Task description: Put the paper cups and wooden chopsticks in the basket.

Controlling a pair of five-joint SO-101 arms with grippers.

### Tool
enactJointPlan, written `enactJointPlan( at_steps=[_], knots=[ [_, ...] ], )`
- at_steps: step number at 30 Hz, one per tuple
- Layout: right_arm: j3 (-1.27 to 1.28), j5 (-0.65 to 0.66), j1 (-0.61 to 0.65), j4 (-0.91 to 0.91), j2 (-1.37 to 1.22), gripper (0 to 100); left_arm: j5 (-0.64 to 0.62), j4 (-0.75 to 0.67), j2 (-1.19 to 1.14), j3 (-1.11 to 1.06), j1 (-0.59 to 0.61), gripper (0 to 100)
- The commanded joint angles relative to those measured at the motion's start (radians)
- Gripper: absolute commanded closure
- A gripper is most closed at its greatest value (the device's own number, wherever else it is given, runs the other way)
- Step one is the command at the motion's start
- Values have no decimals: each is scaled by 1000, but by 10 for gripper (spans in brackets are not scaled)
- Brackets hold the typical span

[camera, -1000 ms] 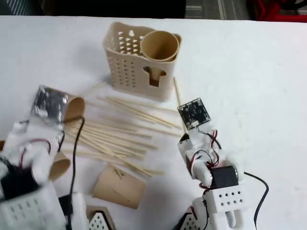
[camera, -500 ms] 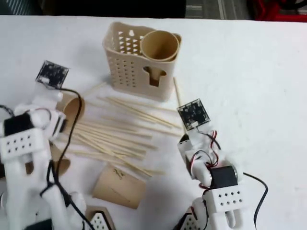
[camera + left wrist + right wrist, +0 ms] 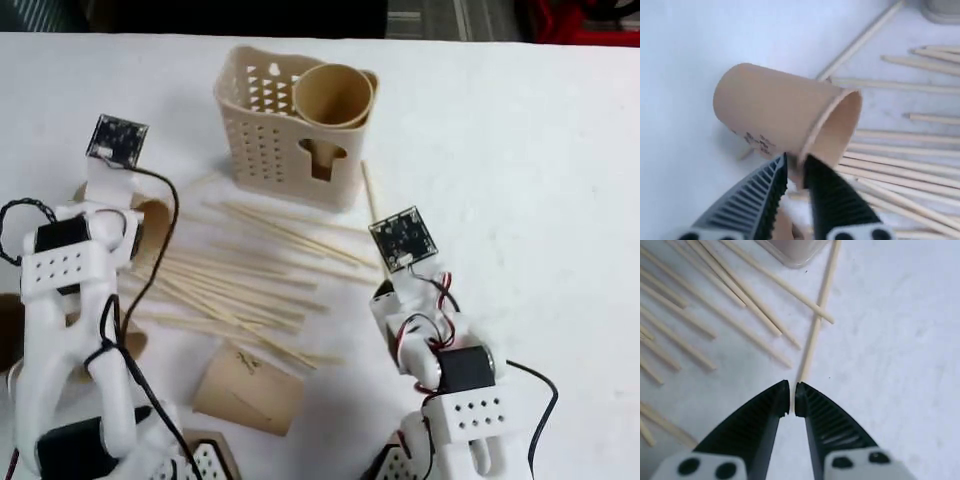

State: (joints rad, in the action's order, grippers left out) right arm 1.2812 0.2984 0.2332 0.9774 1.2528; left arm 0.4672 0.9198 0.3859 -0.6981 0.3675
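Left gripper (image 3: 796,162): found clenched on the lip of a paper cup (image 3: 775,107), one finger on the outer wall and the other at the mouth. The cup lay on its side on the white table (image 3: 520,150), with its closed base pointing away from the fingertips. Loose wooden chopsticks (image 3: 900,165) lay scattered just beyond the cup's mouth, on the black finger's side.

Right gripper (image 3: 792,395): found closed, tips all but touching, with nothing visibly between them. The near end of a single chopstick (image 3: 815,330) lay directly ahead of the tips, and the stick ran away from them toward the basket corner (image 3: 795,252). More chopsticks fanned out to one side of the fingers.

High view: the basket (image 3: 262,140) stood upright beyond both grippers, with a second cup (image 3: 333,95) upright inside it. A third cup (image 3: 248,390) lay on its side behind the grippers, between the two arms and near the chopstick pile.
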Motion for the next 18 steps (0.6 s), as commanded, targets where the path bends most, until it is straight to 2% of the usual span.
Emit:
enactJointPlan(
  at_steps=[1, 8, 12, 18],
  knots=[
    [-5, -11, -12, -13, 16, 957, -18, -28, 4, 35, -44, 977],
    [-5, -11, -13, -12, 16, 957, -21, -20, 39, 32, -70, 978],
    [-5, -11, -13, -12, 16, 957, -21, 17, 189, 32, -77, 978],
    [-5, -11, -18, -12, 16, 957, -21, 69, 473, 34, -151, 978]
  ],
)
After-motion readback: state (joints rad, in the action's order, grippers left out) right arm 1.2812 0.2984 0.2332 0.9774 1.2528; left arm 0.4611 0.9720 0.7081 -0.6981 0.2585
